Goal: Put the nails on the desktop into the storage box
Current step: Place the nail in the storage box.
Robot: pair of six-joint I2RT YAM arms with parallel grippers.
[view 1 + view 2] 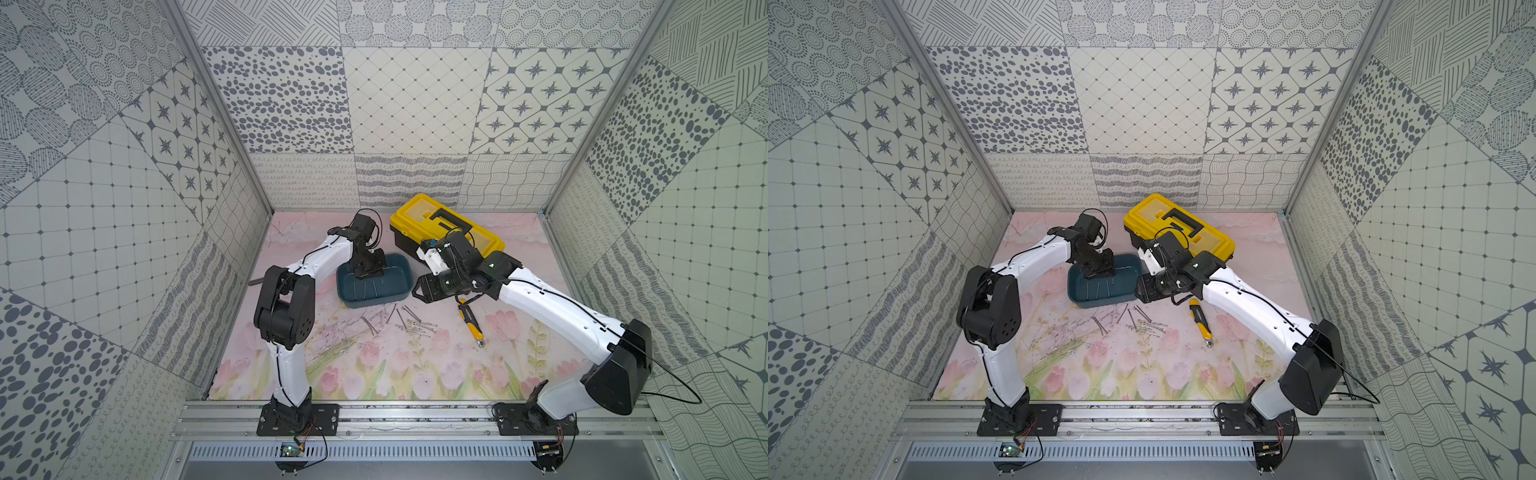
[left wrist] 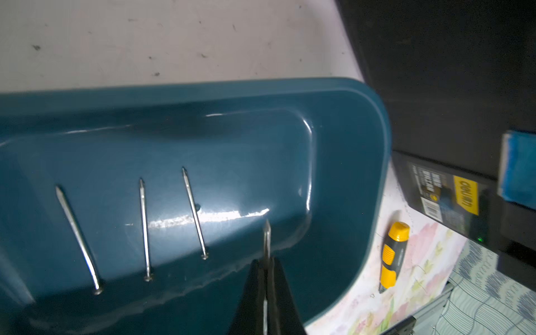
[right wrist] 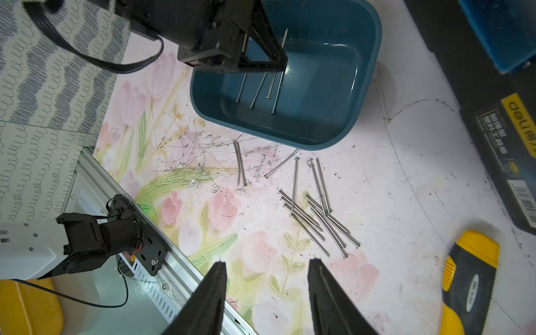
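Note:
The teal storage box (image 1: 400,296) (image 1: 1128,297) (image 2: 377,139) (image 3: 368,72) sits mid-desktop (image 1: 415,374) with three nails (image 2: 144,229) lying on its floor. My left gripper (image 2: 266,259) (image 1: 368,272) (image 1: 1098,272) hangs over the box, shut on one nail (image 2: 266,235) whose point sticks out past the fingertips. Several more nails (image 1: 417,326) (image 1: 1146,326) (image 3: 316,220) lie in a loose pile in front of the box, with a pair (image 3: 240,165) off to one side. My right gripper (image 3: 266,262) (image 1: 419,291) hovers open beside the box, holding nothing.
A yellow-lidded black toolbox (image 1: 444,224) (image 1: 1177,224) stands behind the box, under the right wrist. A yellow-and-black utility knife (image 1: 471,324) (image 3: 470,284) lies right of the nail pile. A dark metal bar (image 1: 254,283) shows behind the left arm's elbow.

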